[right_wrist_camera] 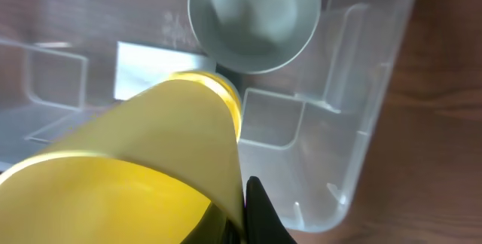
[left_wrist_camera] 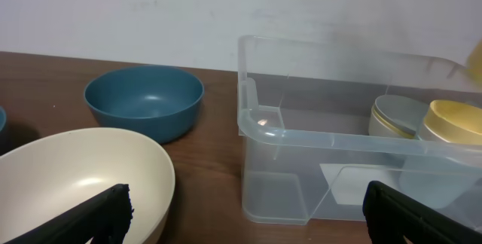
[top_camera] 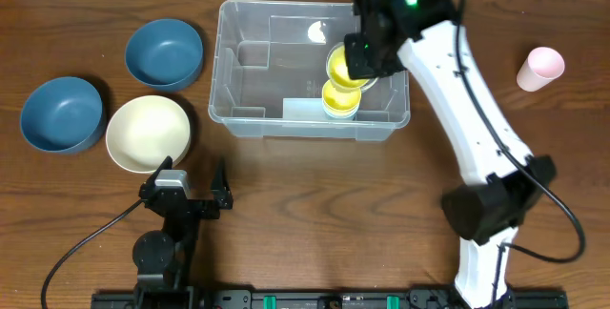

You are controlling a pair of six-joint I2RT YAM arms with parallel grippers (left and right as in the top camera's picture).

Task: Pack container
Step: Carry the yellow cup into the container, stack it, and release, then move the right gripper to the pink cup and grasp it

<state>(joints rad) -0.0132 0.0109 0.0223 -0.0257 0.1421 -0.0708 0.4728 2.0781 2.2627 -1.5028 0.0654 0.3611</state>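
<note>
- Status: I judge the packing partly done. The container (top_camera: pixel 227 61) sits at the middle of the table. It holds a pale grey cup (right_wrist_camera: pixel 254 18) and a lower yellow cup (top_camera: pixel 340 104), both upright near its right end.
- In hand: the right gripper (top_camera: pixel 356 59) is clamped on the wall of a yellow cup (top_camera: pixel 341 66). The cup hangs over the container's interior, a little behind the lower yellow cup. In the right wrist view the two do not look lined up for nesting, though I cannot tell whether they touch.
- Left to pack, as I read it: the blue bowl (top_camera: pixel 164 51) just beside the container's left wall, the outer blue bowl (top_camera: pixel 62 113), and the cream bowl (top_camera: pixel 148 133). All three stand on the table to the left of the container. A pink cup (top_camera: pixel 541 68) stands well apart on the right.
- Left gripper (top_camera: pixel 189 188): the jaws are spread wide and hold nothing. It is parked near the front of the table, just in front of the cream bowl. The container lies ahead of it and to its right, apart from both fingers.
- Container relative to the right fingers: seen from above, they lie within its outline, nearer the right wall. I cannot tell their height against the rim.
</note>
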